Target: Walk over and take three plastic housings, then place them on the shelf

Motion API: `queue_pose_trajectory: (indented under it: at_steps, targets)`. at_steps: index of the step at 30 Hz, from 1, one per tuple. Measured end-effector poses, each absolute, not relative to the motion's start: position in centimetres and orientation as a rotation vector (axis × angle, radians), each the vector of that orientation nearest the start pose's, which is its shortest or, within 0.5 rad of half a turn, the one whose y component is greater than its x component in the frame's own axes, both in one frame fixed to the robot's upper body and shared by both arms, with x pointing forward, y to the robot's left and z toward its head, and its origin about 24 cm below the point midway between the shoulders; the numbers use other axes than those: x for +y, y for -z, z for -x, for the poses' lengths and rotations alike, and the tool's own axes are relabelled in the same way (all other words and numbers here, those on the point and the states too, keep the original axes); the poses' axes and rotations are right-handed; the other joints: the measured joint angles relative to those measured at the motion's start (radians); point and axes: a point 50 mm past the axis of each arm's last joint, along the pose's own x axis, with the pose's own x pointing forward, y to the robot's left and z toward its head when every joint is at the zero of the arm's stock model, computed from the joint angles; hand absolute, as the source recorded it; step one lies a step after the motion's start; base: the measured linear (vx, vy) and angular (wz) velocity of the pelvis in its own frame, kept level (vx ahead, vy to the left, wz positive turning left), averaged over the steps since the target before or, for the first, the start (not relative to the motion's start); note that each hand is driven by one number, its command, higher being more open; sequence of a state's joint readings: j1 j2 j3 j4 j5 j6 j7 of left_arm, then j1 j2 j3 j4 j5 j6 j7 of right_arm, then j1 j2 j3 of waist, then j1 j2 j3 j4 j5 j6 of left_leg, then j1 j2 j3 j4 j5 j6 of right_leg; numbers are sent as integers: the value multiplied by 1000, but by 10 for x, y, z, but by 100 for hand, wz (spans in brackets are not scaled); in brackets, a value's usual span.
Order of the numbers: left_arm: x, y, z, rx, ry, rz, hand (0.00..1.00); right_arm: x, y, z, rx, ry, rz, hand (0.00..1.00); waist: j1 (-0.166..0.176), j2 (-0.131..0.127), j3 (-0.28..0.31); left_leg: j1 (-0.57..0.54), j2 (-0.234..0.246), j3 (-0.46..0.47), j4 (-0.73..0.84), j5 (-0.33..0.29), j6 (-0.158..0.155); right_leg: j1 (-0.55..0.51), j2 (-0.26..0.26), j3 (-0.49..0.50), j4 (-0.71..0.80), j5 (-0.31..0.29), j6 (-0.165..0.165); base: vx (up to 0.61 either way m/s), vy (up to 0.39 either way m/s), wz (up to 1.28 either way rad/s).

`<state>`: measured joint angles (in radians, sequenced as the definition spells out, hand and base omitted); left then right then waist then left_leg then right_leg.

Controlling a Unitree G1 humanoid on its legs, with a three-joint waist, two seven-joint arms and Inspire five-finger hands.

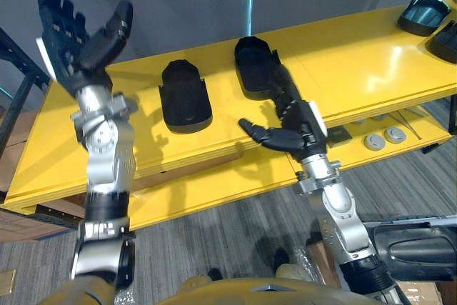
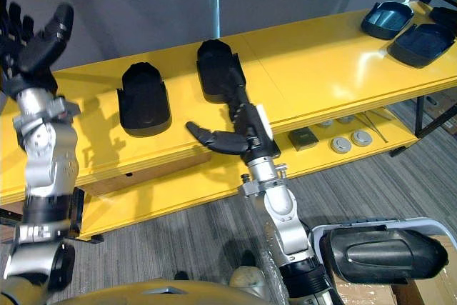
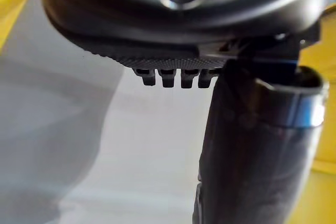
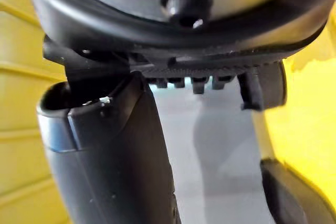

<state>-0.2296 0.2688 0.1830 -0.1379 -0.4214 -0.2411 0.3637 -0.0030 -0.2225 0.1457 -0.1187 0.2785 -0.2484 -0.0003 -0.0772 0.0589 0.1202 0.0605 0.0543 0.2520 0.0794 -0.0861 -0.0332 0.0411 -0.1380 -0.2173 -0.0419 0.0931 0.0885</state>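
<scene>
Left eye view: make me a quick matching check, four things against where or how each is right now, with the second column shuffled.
1. left hand
2. right hand
3. grey discs
4. left housing

A. on the lower board
B. raised, open, empty
C. lying untouched on the top board
D. open, fingers stretched over the near end of the second housing

Pairs: 1-B, 2-D, 3-A, 4-C.

left hand (image 3: 184, 30) | fingers (image 3: 165, 77) straight, thumb (image 3: 252, 145) out | grey wall (image 3: 105, 129), yellow shelf (image 3: 323, 192) beyond
</scene>
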Motion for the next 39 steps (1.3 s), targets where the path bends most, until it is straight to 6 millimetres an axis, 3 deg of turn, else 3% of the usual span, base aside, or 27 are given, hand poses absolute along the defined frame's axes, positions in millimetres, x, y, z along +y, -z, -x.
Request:
queue_pose_trajectory:
  at_steps: [4,7,8,17,23,28,32,39]
  targets:
    - [229,-140,-226,-568,-387,267,100,-171,-94,-246,-362,-44,-61,100,33,-4,-10,-1,-2,-29,-2,1,-2,23,0,-33,-15,0,0,4,-13,20]
    - [229,-134,-200,-582,-361,251,100,-177,-96,-246,-370,-16,-51,100,56,-14,-24,0,-5,-53,-2,2,-3,46,-1,-57,-31,0,0,8,-10,23]
    - [233,-138,-173,-669,-322,188,100,-179,-108,-242,-430,3,-70,100,102,-83,-39,-16,-9,-70,11,-2,-4,46,-14,-81,-27,-2,1,1,-5,15]
    - [231,-135,-172,-659,-315,236,100,-174,-107,-242,-426,-50,-87,100,102,-85,-33,-20,-9,-72,25,-6,-2,41,-19,-84,-10,-6,-1,0,0,-1]
    - [224,-124,-173,-601,-304,344,100,-142,-102,-238,-422,-245,-64,100,114,-99,10,-79,-9,-74,71,-20,4,-12,-32,-95,29,-18,-1,-60,17,4]
    - [219,-109,-174,-499,-280,413,100,-108,-111,-237,-523,-418,221,100,158,-104,51,-159,10,-82,195,-65,9,-43,-29,-99,55,-15,3,-41,29,5]
    - [220,-103,-173,-474,-288,413,100,-105,-133,-243,-673,-384,303,100,172,-97,79,-223,36,-83,288,-109,9,-63,-13,-97,61,-14,4,-60,34,-1]
    - [206,-98,-179,-437,-228,470,100,-103,-160,-257,-920,-118,458,100,188,-85,156,-284,47,-89,347,-132,7,-103,-10,-95,82,-12,5,-43,22,2]
